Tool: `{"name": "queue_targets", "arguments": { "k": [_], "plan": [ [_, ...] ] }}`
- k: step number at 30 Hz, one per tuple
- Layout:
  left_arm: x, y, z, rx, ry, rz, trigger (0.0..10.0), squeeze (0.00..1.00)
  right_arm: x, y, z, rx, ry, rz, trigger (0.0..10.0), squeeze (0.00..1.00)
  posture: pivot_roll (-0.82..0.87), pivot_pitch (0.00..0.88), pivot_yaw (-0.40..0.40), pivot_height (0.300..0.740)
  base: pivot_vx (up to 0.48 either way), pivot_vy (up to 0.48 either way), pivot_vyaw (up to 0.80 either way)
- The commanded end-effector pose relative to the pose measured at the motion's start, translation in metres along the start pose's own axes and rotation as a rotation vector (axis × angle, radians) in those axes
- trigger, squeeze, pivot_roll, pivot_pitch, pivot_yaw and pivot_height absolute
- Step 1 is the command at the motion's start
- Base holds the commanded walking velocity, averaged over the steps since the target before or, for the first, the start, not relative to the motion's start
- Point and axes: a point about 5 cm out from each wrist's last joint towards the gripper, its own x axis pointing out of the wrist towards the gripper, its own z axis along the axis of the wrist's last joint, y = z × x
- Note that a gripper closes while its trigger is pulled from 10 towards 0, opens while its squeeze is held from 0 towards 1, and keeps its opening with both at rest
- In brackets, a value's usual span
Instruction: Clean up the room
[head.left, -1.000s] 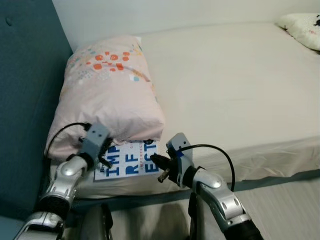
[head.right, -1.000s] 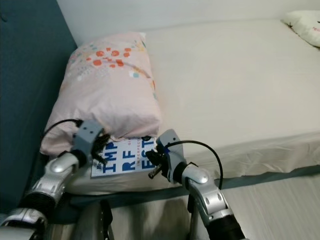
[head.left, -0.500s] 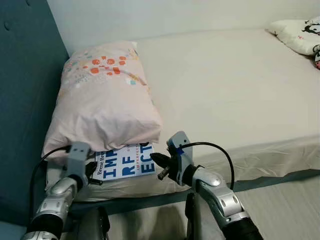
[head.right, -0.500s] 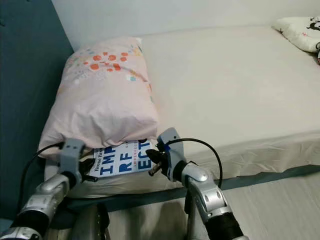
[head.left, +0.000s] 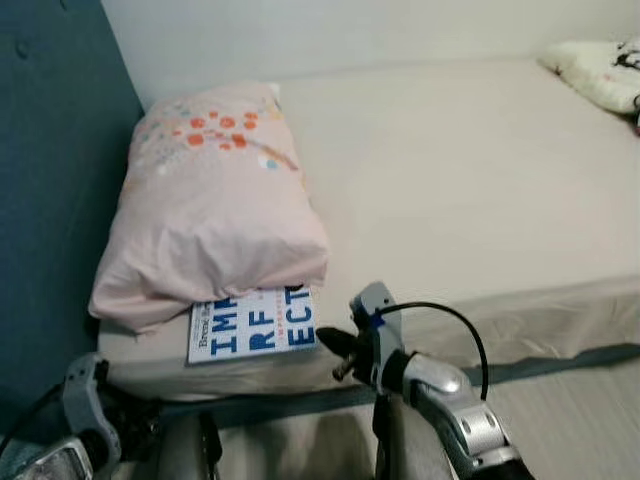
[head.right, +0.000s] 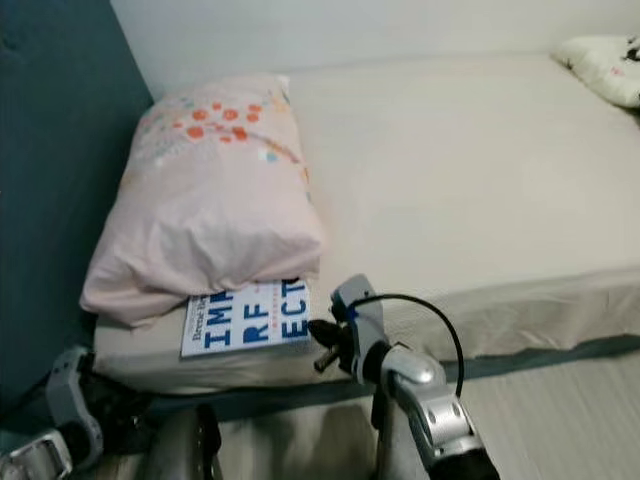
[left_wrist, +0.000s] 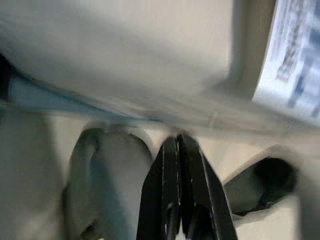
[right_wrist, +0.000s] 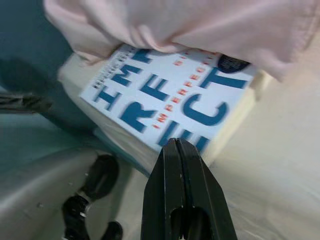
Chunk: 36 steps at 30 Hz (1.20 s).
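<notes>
A wide bed (head.left: 480, 180) lies before me. A pink pillow (head.left: 215, 210) rests at its left end, overlapping a white book (head.left: 255, 325) near the edge. My right hand (head.left: 333, 345) hovers beside the book, fingers pressed together, empty. My left hand (left_wrist: 178, 150) hangs low, also closed.

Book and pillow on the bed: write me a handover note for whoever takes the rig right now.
Left gripper: shut, empty, low beside the bed edge.
Right gripper: shut, empty, its tip at the near edge of the book.
Book: flat on the bed at its near edge, far end tucked under the pink pillow.
Pillow: at the head end, beside the blue headboard. A second pillow lies at the far corner.
Done or left: cannot be told from this moment; the book under the pillow fits both a book being stowed and one about to be taken out.
</notes>
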Motion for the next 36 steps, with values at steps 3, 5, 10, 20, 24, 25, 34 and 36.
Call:
{"name": "queue_targets", "arguments": {
  "k": [3,5,10,20,24,25,34,36],
  "plan": [
    [-0.006,-0.005,-0.016,-0.174,-0.075,0.011,10.0,1.00,-0.007,0.009,-0.019,-0.021,0.048,-0.004,10.0,0.00,0.05,0.192,-0.020,0.525,0.000,0.000,0.00],
    [-0.006,-0.017,-0.019,-0.204,-0.135,-0.009,10.0,1.00,-0.010,0.017,-0.029,-0.166,0.096,0.017,10.0,0.00,0.05,0.188,-0.018,0.525,0.000,0.000,0.00],
    [0.000,-0.034,-0.026,-0.232,-0.154,-0.035,10.0,1.00,-0.013,0.032,-0.045,-0.331,0.133,0.092,10.0,0.00,0.05,0.181,-0.018,0.525,0.000,0.000,0.00],
    [0.013,-0.056,-0.047,-0.170,-0.097,0.004,10.0,1.00,-0.019,0.028,-0.059,-0.657,0.138,0.007,10.0,0.00,0.05,0.184,-0.024,0.525,0.000,0.000,0.00],
    [0.024,-0.063,-0.064,-0.153,0.013,0.045,10.0,1.00,-0.021,0.028,-0.063,-0.573,0.128,-0.019,10.0,0.00,0.05,0.192,-0.023,0.525,0.000,0.000,0.00],
    [0.024,-0.063,-0.064,-0.153,0.013,0.045,10.0,1.00,-0.021,0.028,-0.063,-0.573,0.128,-0.019,10.0,0.00,0.05,0.192,-0.023,0.525,0.000,0.000,0.00],
    [0.044,-0.067,-0.069,-0.552,0.007,0.126,10.0,1.00,-0.016,0.030,-0.058,-0.474,0.064,-0.036,10.0,0.00,0.03,0.207,-0.029,0.525,0.000,0.000,0.00],
    [0.046,-0.068,-0.070,-0.606,0.004,0.126,10.0,1.00,-0.015,0.030,-0.057,-0.470,0.060,-0.036,10.0,0.00,0.03,0.207,-0.029,0.525,0.000,0.000,0.00]
  ]
}}
